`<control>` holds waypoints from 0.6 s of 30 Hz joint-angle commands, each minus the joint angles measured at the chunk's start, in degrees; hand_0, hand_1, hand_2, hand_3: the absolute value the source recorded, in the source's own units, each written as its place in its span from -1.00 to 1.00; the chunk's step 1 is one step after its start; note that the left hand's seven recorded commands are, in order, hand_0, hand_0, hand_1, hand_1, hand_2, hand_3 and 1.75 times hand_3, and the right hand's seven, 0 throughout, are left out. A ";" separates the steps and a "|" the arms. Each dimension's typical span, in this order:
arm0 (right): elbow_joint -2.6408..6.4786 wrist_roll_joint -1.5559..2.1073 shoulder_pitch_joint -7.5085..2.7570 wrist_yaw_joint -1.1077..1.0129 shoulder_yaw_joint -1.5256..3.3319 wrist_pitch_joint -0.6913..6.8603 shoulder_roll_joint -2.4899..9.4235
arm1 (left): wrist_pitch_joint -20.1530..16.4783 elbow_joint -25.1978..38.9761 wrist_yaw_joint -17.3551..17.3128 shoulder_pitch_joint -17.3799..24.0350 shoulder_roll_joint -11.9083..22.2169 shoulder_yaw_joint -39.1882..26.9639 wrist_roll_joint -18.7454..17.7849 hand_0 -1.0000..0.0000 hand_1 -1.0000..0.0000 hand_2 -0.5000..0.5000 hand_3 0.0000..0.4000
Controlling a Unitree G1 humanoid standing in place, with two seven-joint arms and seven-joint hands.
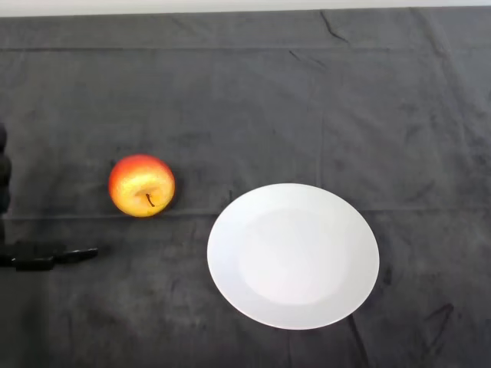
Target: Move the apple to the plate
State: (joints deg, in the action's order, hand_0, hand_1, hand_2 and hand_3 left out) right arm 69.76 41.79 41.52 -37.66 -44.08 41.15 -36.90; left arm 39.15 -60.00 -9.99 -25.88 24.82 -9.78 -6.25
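A red and yellow apple (142, 185) sits on the dark cloth at the left of the middle, stem side up. To its right and a little nearer to me lies an empty white plate (293, 255); a narrow strip of cloth separates the two. The black fingers of my left hand (3, 172) show at the view's left edge, the thumb reaching well into the view. The thumb's tip is just to the near left of the apple and touches nothing.
The dark cloth (253, 100) covers the whole table, with creases and folds running across it. The table's far edge runs along the top of the view.
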 commanded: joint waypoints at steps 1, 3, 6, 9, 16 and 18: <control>-0.16 0.85 0.49 -0.09 -0.89 -0.30 -1.15 | -0.73 3.29 1.31 -1.45 -0.52 1.42 1.83 1.00 1.00 0.00 -1.00; -0.20 0.86 0.48 -0.08 -0.88 -0.31 -1.14 | -0.90 4.84 2.07 -1.47 -1.15 2.13 2.56 1.00 1.00 0.00 -1.00; -0.26 0.86 0.45 -0.05 -0.88 -0.31 -1.11 | -0.93 6.72 3.08 -1.62 -2.17 3.32 3.71 1.00 1.00 0.00 -1.00; -0.32 0.87 0.43 -0.02 -0.88 -0.32 -1.08 | -0.48 7.17 3.77 -2.06 -3.21 4.57 4.83 1.00 1.00 0.00 -1.00; -0.44 0.89 0.38 0.03 -0.88 -0.32 -1.04 | -2.97 6.82 4.12 -6.25 -4.99 7.65 6.97 1.00 1.00 0.00 -1.00; -0.47 0.89 0.37 0.05 -0.88 -0.32 -1.03 | -3.65 6.66 4.13 -7.35 -5.54 8.54 7.51 1.00 1.00 0.00 -1.00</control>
State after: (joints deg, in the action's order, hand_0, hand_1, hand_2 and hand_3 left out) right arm 69.76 41.79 41.52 -37.66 -44.08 41.15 -36.90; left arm 36.02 -54.88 -6.52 -29.72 19.14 -2.09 0.14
